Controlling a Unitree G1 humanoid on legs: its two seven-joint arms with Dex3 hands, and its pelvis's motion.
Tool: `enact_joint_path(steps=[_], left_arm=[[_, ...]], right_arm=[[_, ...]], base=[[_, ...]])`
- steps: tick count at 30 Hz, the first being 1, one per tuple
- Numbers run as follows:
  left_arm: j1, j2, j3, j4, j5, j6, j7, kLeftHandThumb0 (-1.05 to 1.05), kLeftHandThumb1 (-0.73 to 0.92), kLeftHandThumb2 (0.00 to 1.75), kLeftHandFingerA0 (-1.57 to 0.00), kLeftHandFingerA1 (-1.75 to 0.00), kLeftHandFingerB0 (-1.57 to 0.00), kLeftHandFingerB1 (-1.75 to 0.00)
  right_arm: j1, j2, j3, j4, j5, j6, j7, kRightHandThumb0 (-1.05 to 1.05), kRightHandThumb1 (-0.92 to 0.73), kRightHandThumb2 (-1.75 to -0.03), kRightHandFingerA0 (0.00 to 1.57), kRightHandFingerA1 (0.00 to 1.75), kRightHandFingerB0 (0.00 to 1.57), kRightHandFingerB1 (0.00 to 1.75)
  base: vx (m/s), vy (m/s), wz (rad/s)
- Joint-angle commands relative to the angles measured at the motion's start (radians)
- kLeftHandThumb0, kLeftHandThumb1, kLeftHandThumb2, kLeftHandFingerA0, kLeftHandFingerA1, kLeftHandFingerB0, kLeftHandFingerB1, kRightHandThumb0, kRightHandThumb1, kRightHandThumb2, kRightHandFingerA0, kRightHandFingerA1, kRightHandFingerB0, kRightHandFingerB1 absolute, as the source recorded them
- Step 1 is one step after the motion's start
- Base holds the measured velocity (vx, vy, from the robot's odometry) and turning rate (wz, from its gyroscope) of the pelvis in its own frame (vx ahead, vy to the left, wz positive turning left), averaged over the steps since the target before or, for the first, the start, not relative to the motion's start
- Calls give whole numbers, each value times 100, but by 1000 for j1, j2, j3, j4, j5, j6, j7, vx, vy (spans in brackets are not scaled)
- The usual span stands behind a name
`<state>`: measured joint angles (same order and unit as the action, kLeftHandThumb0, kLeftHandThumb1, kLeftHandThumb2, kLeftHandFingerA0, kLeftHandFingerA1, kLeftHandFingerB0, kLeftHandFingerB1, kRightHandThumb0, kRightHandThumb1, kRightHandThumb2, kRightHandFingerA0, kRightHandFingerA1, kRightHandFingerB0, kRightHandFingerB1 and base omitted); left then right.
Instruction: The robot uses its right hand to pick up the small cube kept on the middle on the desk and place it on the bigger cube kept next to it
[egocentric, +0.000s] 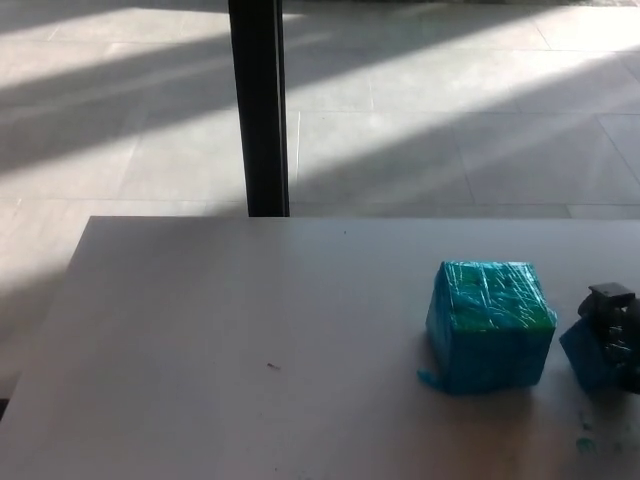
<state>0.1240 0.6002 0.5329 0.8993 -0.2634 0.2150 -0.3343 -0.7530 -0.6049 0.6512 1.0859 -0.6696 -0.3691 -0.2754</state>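
With the right hand (618, 322) at the picture's right edge closed around the small blue plastic-wrapped cube (588, 358) still on the pale surface (250, 350), a shallow hold on slick wrap could drop it short of the bigger teal wrapped cube (490, 322) just beside.

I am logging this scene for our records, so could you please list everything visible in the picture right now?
table: one, pale grey, fills the lower part of the view.
big cube: one, teal-blue with a greener top, wrapped in shiny film, on the table right of centre.
small cube: one, blue, on the table at the right edge, beside the big cube with a gap between them, partly hidden.
post: one, black, upright just behind the table's far edge.
floor: pale tiles with bands of sunlight, beyond the table.
right robot hand: one, black, at the right edge, at the small cube; grip unclear.
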Motion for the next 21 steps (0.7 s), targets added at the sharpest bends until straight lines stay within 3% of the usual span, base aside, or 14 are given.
enact_joint_path(steps=[1, 2, 3, 4, 5, 6, 11, 12, 13, 14, 15, 16, 18, 21], left_arm=[[9, 25, 3, 0, -4, -3, -2, -88, 76, 120, -33, -59, -20, -47], [7, 25, 5, 0, -6, 5, -1, -94, 84, 79, -35, -51, -30, -40], [5, 26, 3, 7, -4, 0, -2, -93, 84, 80, -37, -51, -30, -40], [5, 27, 2, 10, -2, -3, -3, -93, 84, 80, -37, -51, -30, -40], [3, 28, 0, 13, 0, -4, -3, -86, 76, 119, -34, -59, -19, -46], [7, 30, 1, 4, -1, 2, -1, -89, 92, 73, -36, -48, -32, -38], [9, 28, 6, -3, -7, 12, 2, -90, 92, 73, -37, -48, -32, -38], [8, 28, 5, 0, -5, 9, 4, -89, 92, 73, -35, -48, -32, -38], [6, 28, 12, 4, -13, 14, 0, -86, 76, 119, -35, -60, -20, -47], [5, 28, 13, 5, -14, 14, -1, -86, 76, 119, -35, -60, -20, -47], [7, 29, 10, 4, -10, 8, -5, -90, 92, 72, -32, -48, -29, -38], [10, 29, 5, 4, -6, 1, -8, -89, 92, 73, -34, -48, -32, -38], [8, 29, 6, 6, -6, 4, 0, -89, 92, 73, -36, -48, -32, -38], [10, 27, 17, 4, -17, 9, -4, -88, 92, 72, -36, -49, -32, -39]], right_arm=[[-56, -44, -56, -10, 7, -63, 51, -22, -71, -73, 84, 153, 78, 93], [-70, -47, -66, -15, 4, -62, 58, -23, -70, -75, 85, 149, 79, 73], [-88, -53, -79, -27, 10, -66, 74, -20, -67, -78, 80, 164, 68, 129], [-95, -55, -89, -32, 9, -70, 83, -20, -67, -78, 80, 164, 68, 129], [-103, -57, -100, -37, 10, -79, 82, -24, -63, -78, 88, 164, 79, 104], [-116, -64, -105, -54, 3, -84, 91, -21, -65, -81, 80, 164, 78, 107], [-152, -80, -127, -95, -7, -96, 142, -24, -67, -74, 79, 163, 80, 103], [-163, -78, -134, -101, 2, -97, 165, -23, -68, -73, 78, 166, 76, 115], [-187, -79, -148, -116, 14, -130, 164, -23, -67, -66, 82, 164, 82, 96], [-188, -79, -153, -119, 14, -135, 166, -23, -67, -66, 82, 164, 82, 96], [-196, -78, -161, -125, 23, -139, 191, -24, -69, -68, 88, 166, 73, 132], [-209, -76, -176, -134, 42, -156, 226, -18, -65, -73, 89, 167, 65, 140], [-214, -71, -191, -148, 51, -173, 240, -25, -68, -71, 78, 169, 68, 143], [-214, -61, -215, -197, 72, -154, 315, -29, -73, -65, 75, 172, 64, 147]], base=[[0, 0, 0], [0, 0, 0], [0, 0, 0], [0, 0, 0], [0, 0, 0], [0, 0, 0], [0, 0, 0], [0, 0, 0], [0, 0, 0], [0, 0, 0], [0, 0, 0], [0, 0, 0], [0, 0, 0], [0, 0, 0]])
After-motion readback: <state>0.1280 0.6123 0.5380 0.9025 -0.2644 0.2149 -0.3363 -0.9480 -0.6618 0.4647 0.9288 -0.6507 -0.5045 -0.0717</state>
